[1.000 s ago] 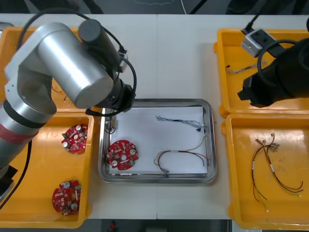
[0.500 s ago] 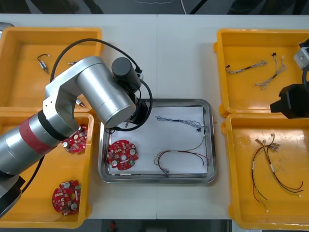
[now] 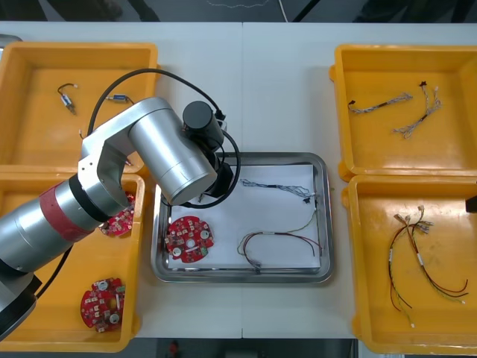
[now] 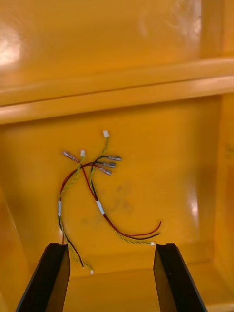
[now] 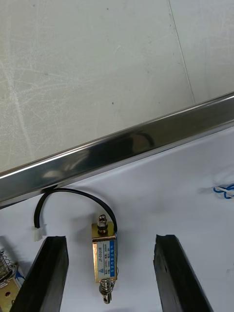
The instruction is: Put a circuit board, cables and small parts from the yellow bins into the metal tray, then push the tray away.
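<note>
Since the shiny metal tray [image 3: 242, 277] holds a round red circuit board [image 3: 189, 239], cables [image 3: 283, 236] and a small metal part [image 5: 105, 256], only the push seems to remain. Left tool [image 5: 111, 239] above it, right tool [image 4: 111, 246] over a yellow bin [image 4: 165, 146] — both open.

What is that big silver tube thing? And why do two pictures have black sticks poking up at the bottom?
The silver tube is the robot's left arm. That picture looks down from above at a light table with four yellow bins and a metal tray in the middle.

The other two pictures come from little cameras on the robot's wrists. The black sticks are its fingers.

The left gripper is open over the tray. A small metal part lies on the tray's white bottom between the fingers, not squeezed.

The right gripper is open too and holds nothing. It is above red and yellow cables in one of the bins.

The tray also holds a round red circuit board and some cables.
</note>
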`<state>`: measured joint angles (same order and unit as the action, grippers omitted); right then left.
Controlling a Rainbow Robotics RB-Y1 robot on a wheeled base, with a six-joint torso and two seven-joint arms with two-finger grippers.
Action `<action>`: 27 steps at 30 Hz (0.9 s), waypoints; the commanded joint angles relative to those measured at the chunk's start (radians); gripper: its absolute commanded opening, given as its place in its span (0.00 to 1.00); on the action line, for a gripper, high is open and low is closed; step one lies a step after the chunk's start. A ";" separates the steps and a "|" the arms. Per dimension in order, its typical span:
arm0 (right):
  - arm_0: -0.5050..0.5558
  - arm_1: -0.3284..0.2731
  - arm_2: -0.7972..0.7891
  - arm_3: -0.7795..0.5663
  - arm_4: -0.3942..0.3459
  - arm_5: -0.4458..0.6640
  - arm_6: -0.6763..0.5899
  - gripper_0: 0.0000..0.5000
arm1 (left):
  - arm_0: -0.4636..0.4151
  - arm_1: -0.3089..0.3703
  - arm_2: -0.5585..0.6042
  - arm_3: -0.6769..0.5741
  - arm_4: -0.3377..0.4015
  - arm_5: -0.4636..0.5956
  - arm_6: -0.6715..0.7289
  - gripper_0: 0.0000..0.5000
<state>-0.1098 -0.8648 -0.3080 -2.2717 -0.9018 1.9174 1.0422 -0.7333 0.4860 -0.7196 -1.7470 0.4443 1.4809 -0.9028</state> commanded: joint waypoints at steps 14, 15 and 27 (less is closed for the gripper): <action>0.056 -0.037 -0.051 -0.054 -0.023 0.002 0.027 1.00 | -0.041 0.000 0.230 -0.235 0.067 0.274 0.078 1.00; 0.055 -0.039 -0.051 -0.058 -0.026 0.002 0.027 1.00 | -0.041 0.006 0.266 -0.256 0.079 0.303 0.058 1.00; 0.015 -0.063 0.043 -0.143 -0.043 0.002 0.049 1.00 | -0.028 0.108 0.577 -0.355 0.214 0.439 -0.130 1.00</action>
<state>-0.0669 -0.8733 -0.3134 -2.3605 -0.9336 1.9174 1.0436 -0.7375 0.5343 -0.2079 -2.0491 0.6369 1.9113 -0.8956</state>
